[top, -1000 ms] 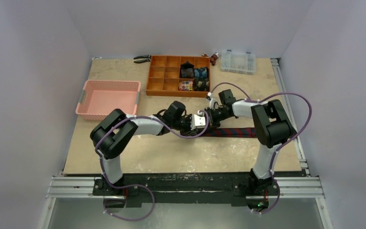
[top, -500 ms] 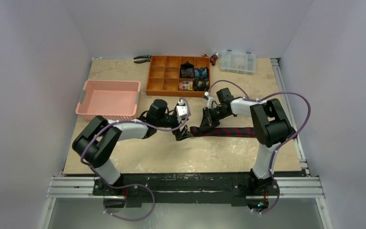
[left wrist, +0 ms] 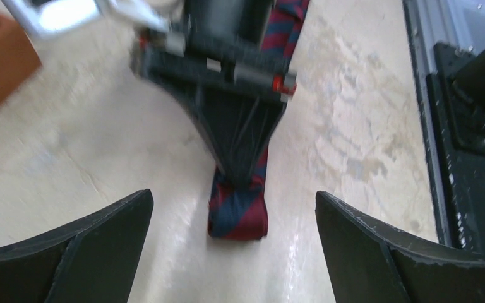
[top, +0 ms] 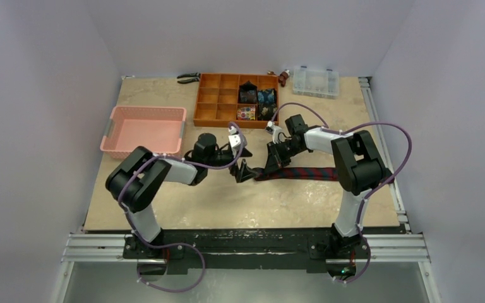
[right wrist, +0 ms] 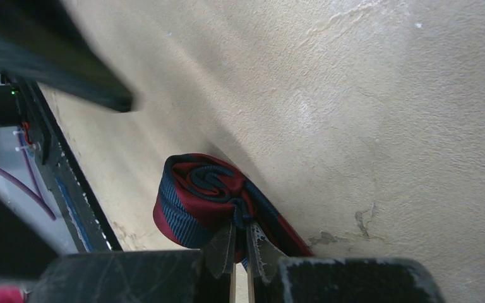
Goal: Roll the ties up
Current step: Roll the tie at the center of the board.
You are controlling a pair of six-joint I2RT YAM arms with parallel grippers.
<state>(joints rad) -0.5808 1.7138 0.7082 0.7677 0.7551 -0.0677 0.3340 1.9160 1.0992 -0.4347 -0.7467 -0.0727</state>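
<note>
My right gripper [right wrist: 240,247] pinches the striped tie [right wrist: 192,201] at its started roll; left gripper [left wrist: 233,221] gapes wide. I should turn slowly, coil tight.

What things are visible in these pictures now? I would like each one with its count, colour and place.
striped tie: one, navy and red, right of mid-table, left end rolled
rolled ties: about four, black, blue, multicoloured, in the orange tray
orange tray: one, far middle
pink basket: one, left
clear box: one, far right
pliers: one, dark, far edge
table: one, beige
left gripper: open, facing the roll
right gripper: shut on striped tie
</note>
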